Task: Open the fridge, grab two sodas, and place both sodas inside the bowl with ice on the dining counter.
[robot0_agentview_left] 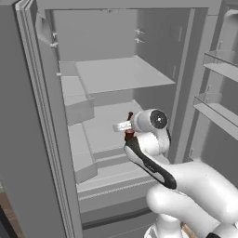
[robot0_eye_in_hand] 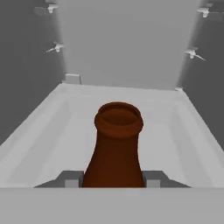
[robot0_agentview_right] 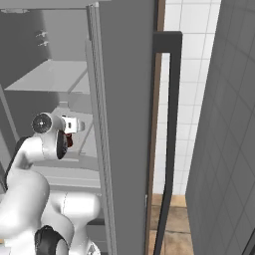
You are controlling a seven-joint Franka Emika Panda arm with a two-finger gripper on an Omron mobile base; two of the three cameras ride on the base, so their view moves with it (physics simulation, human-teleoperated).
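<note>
Deep inside the open fridge (robot0_agentview_left: 116, 74), above the lower shelf, the gripper (robot0_agentview_left: 122, 126) reaches toward 9 o'clock in the left base view, and its jaws are clenched on a soda (robot0_eye_in_hand: 116, 144). From the hand, the bottle's brown neck rises between the two fingertips (robot0_eye_in_hand: 70, 179) at 6 o'clock, with its rim toward 12 o'clock and the fridge's back wall beyond. Its long axis seems to run across the line of the fingers, mouth end up; that leaves it upright in the room. In the left base view the bottle's neck shows just above the gripper and part of its body just below, at about 12 and 6 o'clock from the gripper; in the right base view a spot of red sits beside the wrist (robot0_agentview_right: 69, 124). By my reading, the door is already open and one soda is in hand, so the first grab looks done or nearly so. Left to do: draw this bottle out of the fridge, carry it to the bowl on the tabletop, set it in with the ice, then come back for the second soda.
</note>
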